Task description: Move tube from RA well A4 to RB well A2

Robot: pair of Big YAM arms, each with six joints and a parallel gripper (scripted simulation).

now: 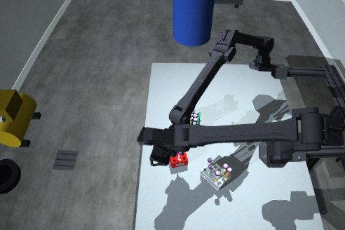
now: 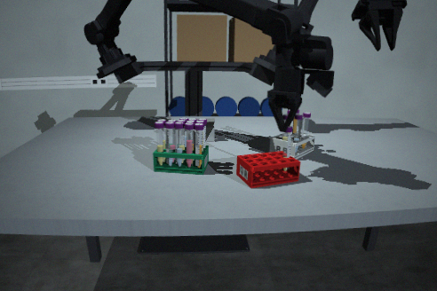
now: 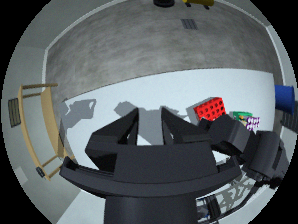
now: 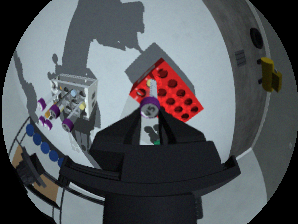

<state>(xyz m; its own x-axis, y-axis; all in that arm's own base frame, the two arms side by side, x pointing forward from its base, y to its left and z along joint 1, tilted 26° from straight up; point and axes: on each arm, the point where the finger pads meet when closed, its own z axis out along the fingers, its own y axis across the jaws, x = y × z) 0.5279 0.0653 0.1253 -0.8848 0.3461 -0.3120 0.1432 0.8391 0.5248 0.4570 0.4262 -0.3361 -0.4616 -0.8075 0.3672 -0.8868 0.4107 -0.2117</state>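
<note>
The right claw (image 2: 283, 129) (image 4: 149, 111) is pinching a purple-capped tube (image 1: 179, 158) (image 2: 289, 133) (image 4: 150, 107) by its upper part, and the tube is standing at one corner of the red rack (image 1: 179, 163) (image 2: 252, 170) (image 3: 210, 110) (image 4: 185, 100). Whether this is the tube from A4 I cannot tell.

The green rack (image 1: 197, 123) (image 2: 181, 170) (image 3: 242, 114) is holding a crowd of purple-capped tubes; its row A is hiding behind the others in the exterior view, and the arms are covering part of it from above. The white rack (image 1: 207, 178) (image 2: 276, 146) (image 4: 92, 102) is carrying several tubes and sitting askew on the surface (image 1: 199, 217) (image 2: 119, 200) (image 3: 200, 80) (image 4: 200, 50). The red rack is lying near it, towards the far edge, and taking up room beside the path between green and white.

The left claw (image 1: 158, 162) (image 2: 385, 48) (image 3: 150, 111) is hanging high, partly spread, with nothing between its fingers. In the top view, the left arm (image 1: 241, 133) is crossing over the right arm's (image 1: 206, 77) forward end, so the two are crowding the space above the red rack. A blue cylinder (image 1: 193, 21) (image 3: 285, 98) is standing beyond the surface's edge.
</note>
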